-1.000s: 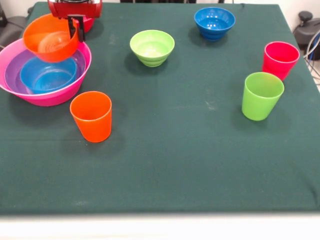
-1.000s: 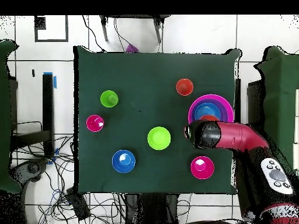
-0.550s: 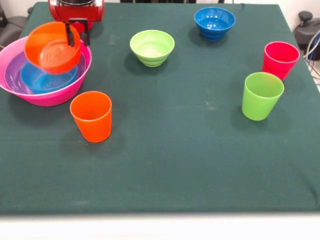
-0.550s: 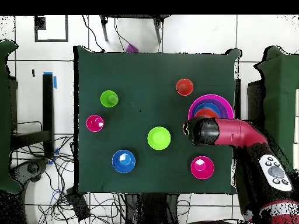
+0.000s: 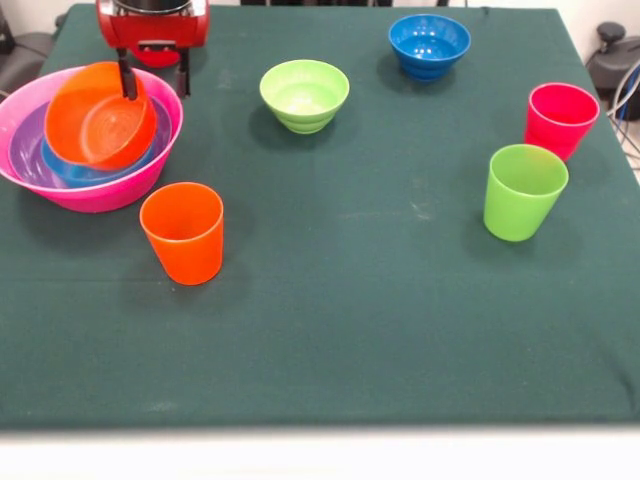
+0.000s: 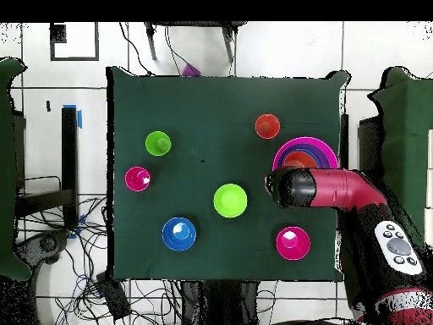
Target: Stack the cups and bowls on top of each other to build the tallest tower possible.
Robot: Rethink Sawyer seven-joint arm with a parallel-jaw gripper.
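Note:
At the table's left edge the tower is a huge pink bowl (image 5: 95, 195) holding a purple bowl (image 5: 22, 150) and a light blue bowl (image 5: 70, 172). An orange bowl (image 5: 95, 115) leans tilted inside them, its mouth facing the front. My gripper (image 5: 155, 78) hangs open just behind it, with one finger (image 5: 127, 80) inside the orange bowl's rim and the other outside. Loose on the cloth are the orange cup (image 5: 183, 232), green cup (image 5: 523, 190), red-pink cup (image 5: 560, 119), green bowl (image 5: 304, 95) and dark blue bowl (image 5: 429, 45). A red-pink bowl (image 6: 293, 243) shows partly behind the gripper.
Green cloth covers the table (image 5: 380, 330). In the overhead view the red arm (image 6: 338, 190) reaches in from the right and covers part of the tower (image 6: 321, 148). Cables and floor tiles surround the table.
The gripper lowered the orange bowl into the nested bowls, and its fingers spread apart and let go. The bowl now rests tilted in the stack.

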